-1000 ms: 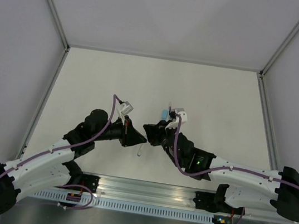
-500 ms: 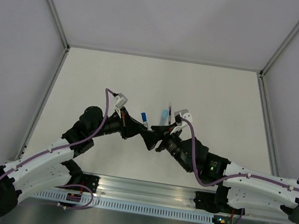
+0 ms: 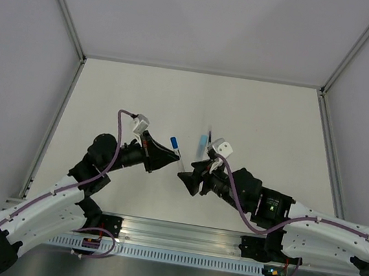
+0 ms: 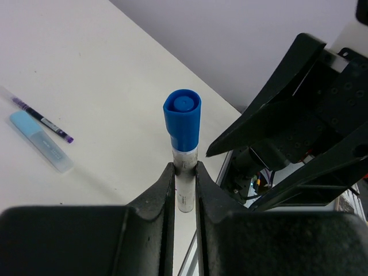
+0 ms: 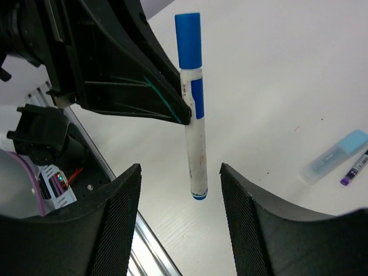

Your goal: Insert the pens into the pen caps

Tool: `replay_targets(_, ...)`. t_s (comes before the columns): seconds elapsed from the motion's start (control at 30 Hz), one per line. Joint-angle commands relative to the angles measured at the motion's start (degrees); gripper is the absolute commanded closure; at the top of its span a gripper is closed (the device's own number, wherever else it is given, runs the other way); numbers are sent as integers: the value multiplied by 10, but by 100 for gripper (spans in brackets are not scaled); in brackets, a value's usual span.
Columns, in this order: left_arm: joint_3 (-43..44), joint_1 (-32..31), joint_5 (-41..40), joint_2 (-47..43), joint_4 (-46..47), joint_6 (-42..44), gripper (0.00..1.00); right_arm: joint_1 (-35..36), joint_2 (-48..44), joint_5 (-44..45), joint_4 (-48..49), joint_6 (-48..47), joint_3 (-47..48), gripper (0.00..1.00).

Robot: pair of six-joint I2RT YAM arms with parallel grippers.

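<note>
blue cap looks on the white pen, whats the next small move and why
Probably close the right gripper on the white pen: its dark blue cap is on, the right gripper is open and around its lower end, and a slim pen lies beside a pale-blue-capped marker on the table.

Capped pen (image 4: pixel 183 154) in left tool (image 4: pixel 184 172), right tool (image 3: pixel 187 179) opposite; behind, pale-blue-capped marker (image 4: pixel 41 142) beside loose pen (image 4: pixel 40 118), maybe touching.

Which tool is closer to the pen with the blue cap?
Left. The left tool is shut on the blue-capped pen; the right tool is open close by its bare end, not touching it.
</note>
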Motion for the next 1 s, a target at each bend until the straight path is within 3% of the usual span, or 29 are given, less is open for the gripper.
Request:
replay_targets(0.0, 14, 1, 29, -18, 15, -26, 98, -1, 29, -48, -17, -31, 44, 37)
replay_targets(0.37, 4, 1, 51, -50, 17, -45, 98, -1, 119, -55, -3, -43, 89, 48)
replay_targets(0.53, 5, 1, 46, -78, 6, -54, 98, -1, 106, -48, 12, -31, 73, 71)
replay_targets(0.6, 6, 1, 44, -85, 5, -58, 98, -2, 102, -54, 19, -29, 63, 74)
replay_targets(0.7, 4, 1, 42, -93, 9, -68, 98, -1, 97, -61, 20, -29, 58, 88)
replay_targets(0.73, 4, 1, 44, -93, 12, -72, 98, -1, 97, -61, 19, -28, 56, 97)
replay_targets(0.8, 5, 2, 48, -92, 12, -72, 98, -1, 95, -63, 20, -25, 53, 100)
replay_targets(0.83, 7, 1, 51, -92, 7, -71, 95, -1, 93, -65, 20, -24, 52, 100)
replay_targets(0.87, 9, 1, 51, -93, 0, -70, 75, -1, 91, -65, 21, -20, 50, 100)
replay_targets(0.93, 17, 1, 39, -94, -13, -70, 54, -1, 79, -68, 21, -16, 44, 100)
replay_targets(0.97, 22, 2, 34, -95, -30, -69, 38, -1, 74, -75, 24, -15, 40, 100)
